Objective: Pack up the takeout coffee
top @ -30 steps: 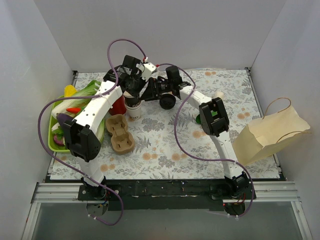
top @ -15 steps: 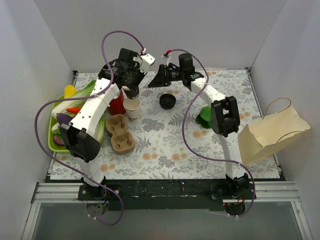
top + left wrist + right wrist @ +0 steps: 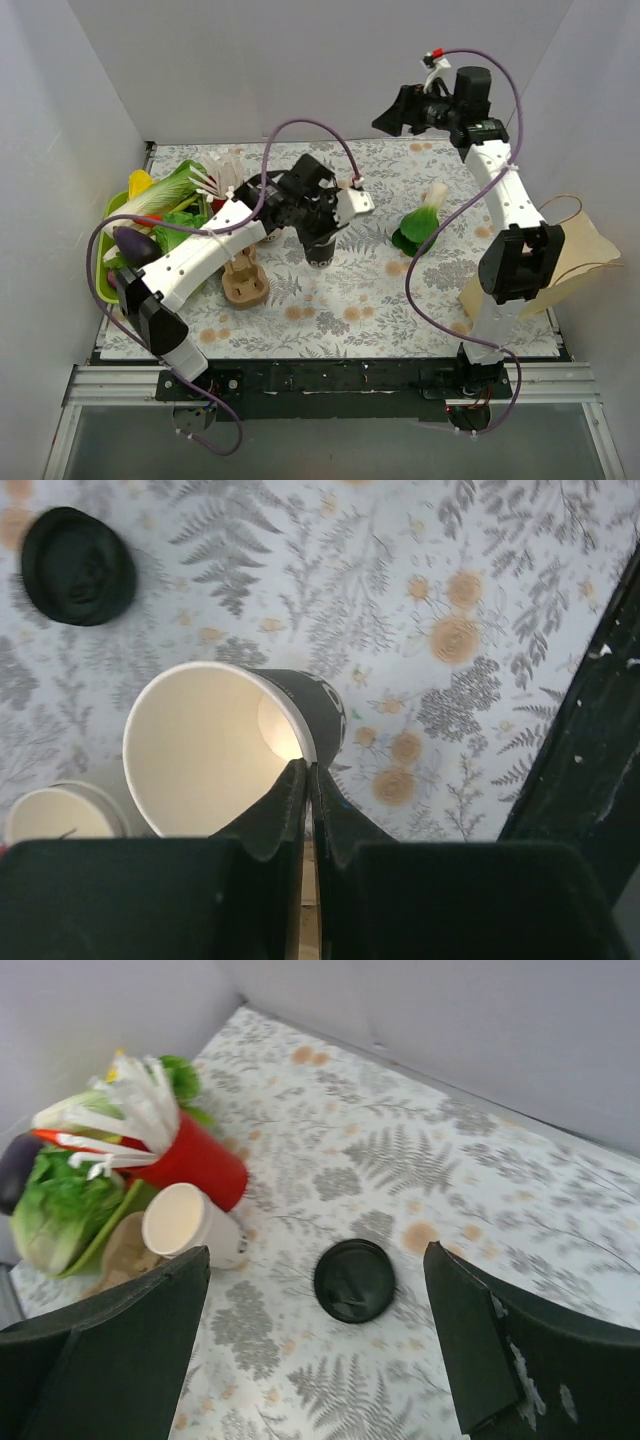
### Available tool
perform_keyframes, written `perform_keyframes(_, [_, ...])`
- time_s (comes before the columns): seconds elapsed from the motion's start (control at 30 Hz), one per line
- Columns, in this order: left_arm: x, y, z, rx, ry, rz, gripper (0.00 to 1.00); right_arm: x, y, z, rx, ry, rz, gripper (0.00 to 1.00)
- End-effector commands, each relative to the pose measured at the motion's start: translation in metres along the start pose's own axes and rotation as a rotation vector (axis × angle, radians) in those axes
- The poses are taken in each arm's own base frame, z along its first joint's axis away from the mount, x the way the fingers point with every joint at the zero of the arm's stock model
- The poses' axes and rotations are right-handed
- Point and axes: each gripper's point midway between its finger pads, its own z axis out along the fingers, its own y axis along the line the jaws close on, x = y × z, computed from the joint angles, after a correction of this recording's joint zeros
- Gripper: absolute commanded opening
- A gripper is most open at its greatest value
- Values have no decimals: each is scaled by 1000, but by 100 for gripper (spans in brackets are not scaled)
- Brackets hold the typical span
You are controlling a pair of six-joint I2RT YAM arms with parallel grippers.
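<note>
Over our floral table (image 3: 480, 560), left gripper (image 3: 308, 770) clamps the lidless cup (image 3: 205, 750) by its rim; right gripper (image 3: 392, 115) gapes, empty.

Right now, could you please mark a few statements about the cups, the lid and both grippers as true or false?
1. The left gripper pinches the rim of a lidless paper cup. True.
2. The black lid sits on that cup. False: it lies loose on the floral mat.
3. The right gripper is open and empty. True.
4. The brown paper bag lies on the left side. False: it lies on the right side.
</note>
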Motion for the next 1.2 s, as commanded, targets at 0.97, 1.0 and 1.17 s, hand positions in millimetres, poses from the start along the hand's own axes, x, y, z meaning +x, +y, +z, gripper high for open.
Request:
perform_keyframes(0.97, [21,-89,94,65,2,82,0,52,-33,-62,209,90,-45,95])
perform_keyframes(1.0, [20,-91,93,72,0,83,0,54,-33,-63,211,92,-46,95])
perform_keyframes(1.17, [12,-86,85,59,-20,94,24,60,-32,-64,204,108,-46,95])
